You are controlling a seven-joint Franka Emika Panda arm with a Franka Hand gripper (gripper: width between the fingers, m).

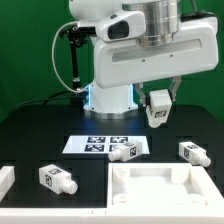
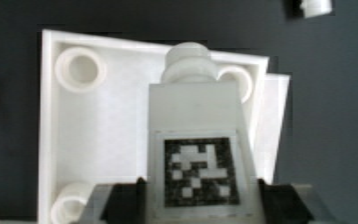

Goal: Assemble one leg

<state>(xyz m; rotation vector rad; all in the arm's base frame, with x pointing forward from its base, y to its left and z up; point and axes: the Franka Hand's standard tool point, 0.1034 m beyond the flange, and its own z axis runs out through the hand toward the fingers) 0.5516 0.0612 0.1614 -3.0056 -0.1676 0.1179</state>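
Over the panel (image 2: 87, 130), wrist-side, end effector (image 2: 197, 196) grips leg (image 2: 197, 105).

Exterior view in front of the arm (image 1: 130, 45), facing its base, slightly above the worktop (image 1: 40, 125), mid-distance, panel (image 1: 150, 172) nearest the lens, wrist view close over the panel, looking down past tool (image 2: 197, 200) and held leg (image 2: 197, 120), both views share panel and leg.
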